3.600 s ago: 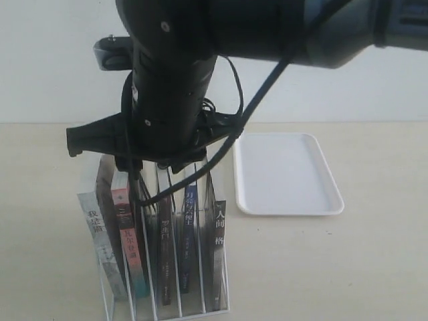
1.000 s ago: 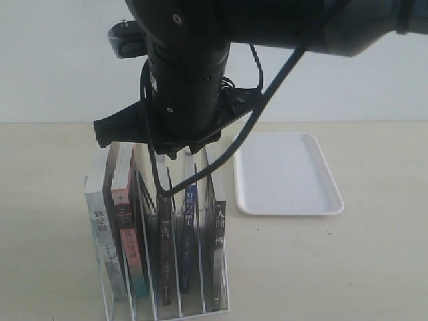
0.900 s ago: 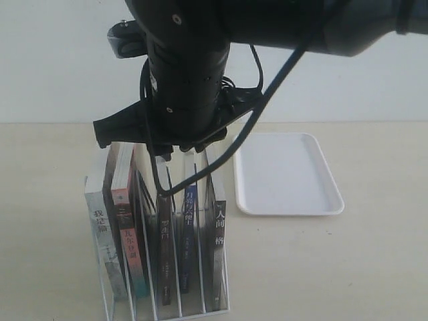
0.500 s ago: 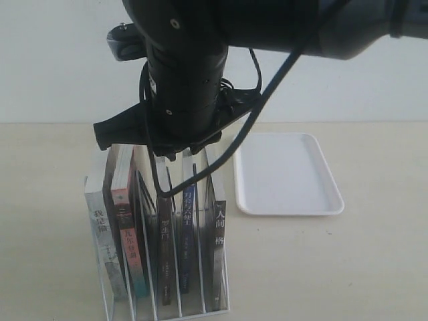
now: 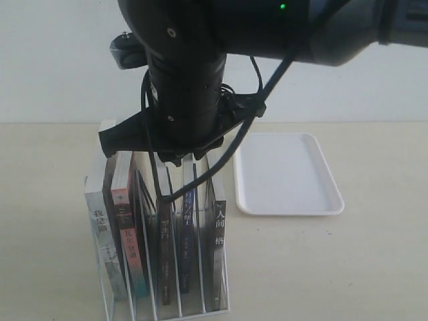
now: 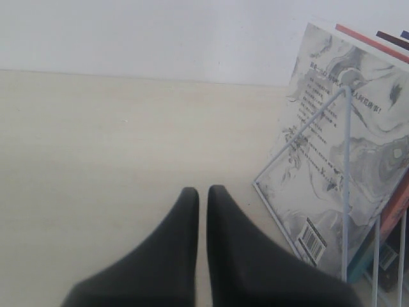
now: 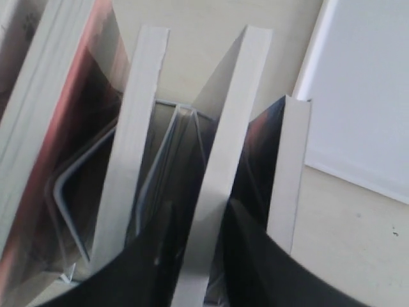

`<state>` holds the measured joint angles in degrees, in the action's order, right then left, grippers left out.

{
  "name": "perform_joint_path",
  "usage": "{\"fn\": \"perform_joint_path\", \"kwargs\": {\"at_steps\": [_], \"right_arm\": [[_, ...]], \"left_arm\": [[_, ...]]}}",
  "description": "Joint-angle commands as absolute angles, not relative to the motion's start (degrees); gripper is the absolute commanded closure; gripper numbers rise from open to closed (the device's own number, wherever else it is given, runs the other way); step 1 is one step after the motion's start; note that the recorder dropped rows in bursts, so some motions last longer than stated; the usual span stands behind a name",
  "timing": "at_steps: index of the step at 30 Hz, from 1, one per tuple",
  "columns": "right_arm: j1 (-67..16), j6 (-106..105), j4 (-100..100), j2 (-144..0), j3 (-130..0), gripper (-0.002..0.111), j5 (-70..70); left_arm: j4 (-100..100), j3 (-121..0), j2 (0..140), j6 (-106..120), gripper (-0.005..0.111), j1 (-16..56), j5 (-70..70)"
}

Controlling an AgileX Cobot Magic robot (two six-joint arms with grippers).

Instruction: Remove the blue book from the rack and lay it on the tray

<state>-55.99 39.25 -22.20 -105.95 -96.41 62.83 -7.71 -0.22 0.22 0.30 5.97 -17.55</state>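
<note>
Blue book (image 5: 190, 247), where is it?

— Upright in the rack (image 6: 346, 192), spine outward, in a slot between a dark-spined book (image 5: 165, 254) and a black-spined book (image 5: 219, 247). The rack stands on the tabletop (image 5: 334, 267).

And your right end effector?

— My right end effector (image 7: 200, 208) is down over the tops of the books. In the right wrist view its fingers (image 7: 249, 268) sit one on each side of the blue book's white page edge, still apart around it, so it is not grasping the blue book yet. In the exterior view my own arm hides most of the fingers.

The left one?

— My left end effector (image 6: 201, 190) hangs over bare tabletop, near the end of the rack where a grey marbled book (image 6: 319, 179) stands outermost. Its fingers are clenched together, with only a thin slit between them.

And the tray?

— The tray (image 5: 287, 174) lies flat on the tabletop near the rack, off to its right in the exterior view.
</note>
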Motion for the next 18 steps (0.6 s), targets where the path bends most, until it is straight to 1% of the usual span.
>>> {"fn": "perform_joint_path", "kwargs": {"at_steps": [1,15,16,18], "right_arm": [[-55.87,39.21,-22.89,-106.95,-96.64,0.084,63.09],[-55.87,39.07,-22.90,-108.05,-96.64,0.085,62.97],[-55.87,39.07,-23.00,-107.79,-96.64,0.087,62.97],[-55.87,39.07,-23.00,-106.58,-96.64,0.097,63.08]], "left_arm": [[-7.53,0.00,0.00,0.54,0.103,5.90,-17.50],[-7.53,0.00,0.00,0.54,0.103,5.90,-17.50],[-7.53,0.00,0.00,0.54,0.103,5.90,-17.50],[-7.53,0.00,0.00,0.54,0.103,5.90,-17.50]]}}
